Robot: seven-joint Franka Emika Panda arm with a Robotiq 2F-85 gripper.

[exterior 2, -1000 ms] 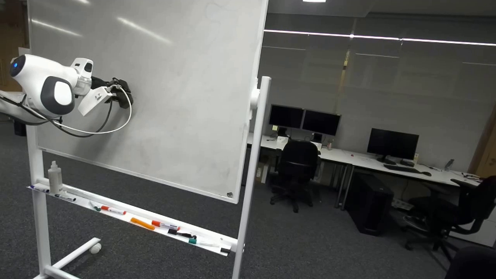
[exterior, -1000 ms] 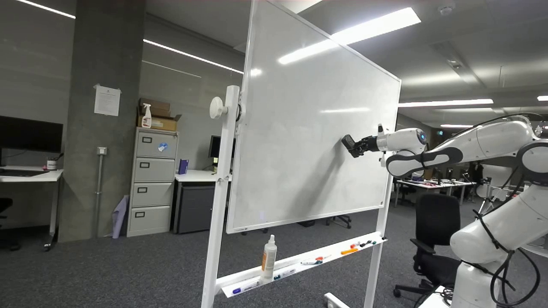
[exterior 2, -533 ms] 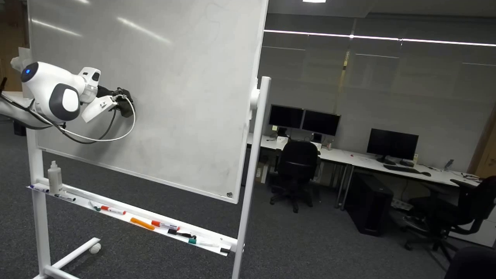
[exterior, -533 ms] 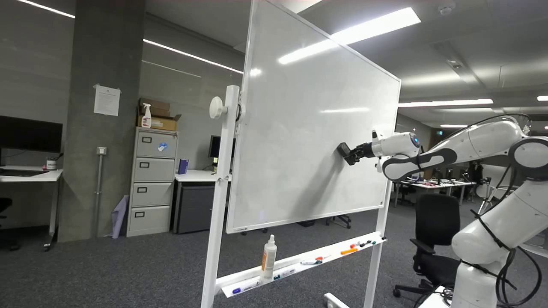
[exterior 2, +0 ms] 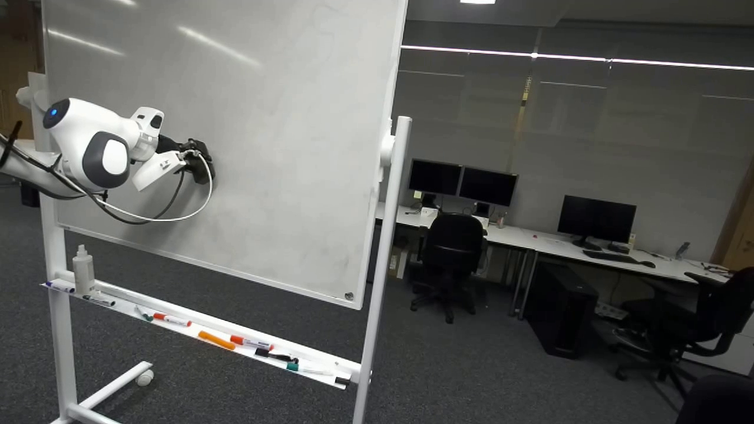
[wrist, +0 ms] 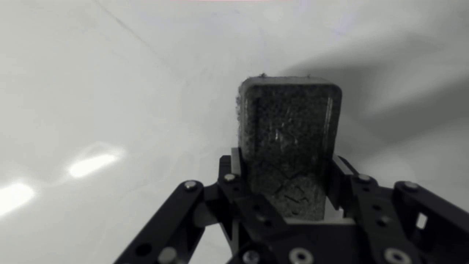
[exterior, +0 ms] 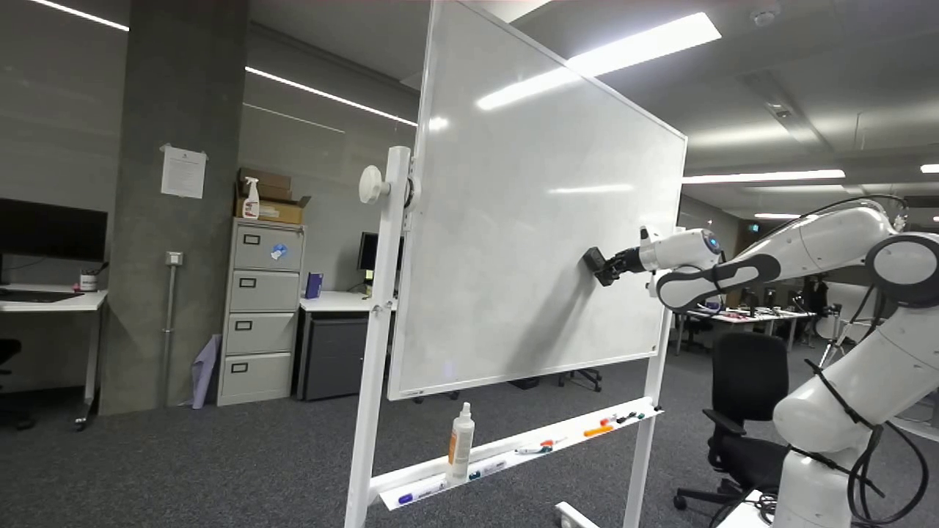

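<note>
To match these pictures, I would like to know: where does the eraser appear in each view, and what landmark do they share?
In an exterior view: the eraser is right of centre, near mid-height.
In an exterior view: the eraser is towards the left, above mid-height.
In the wrist view: the eraser is large, slightly right of centre, held in the gripper.
Shared landmark: the whiteboard, behind the eraser in all three.
</note>
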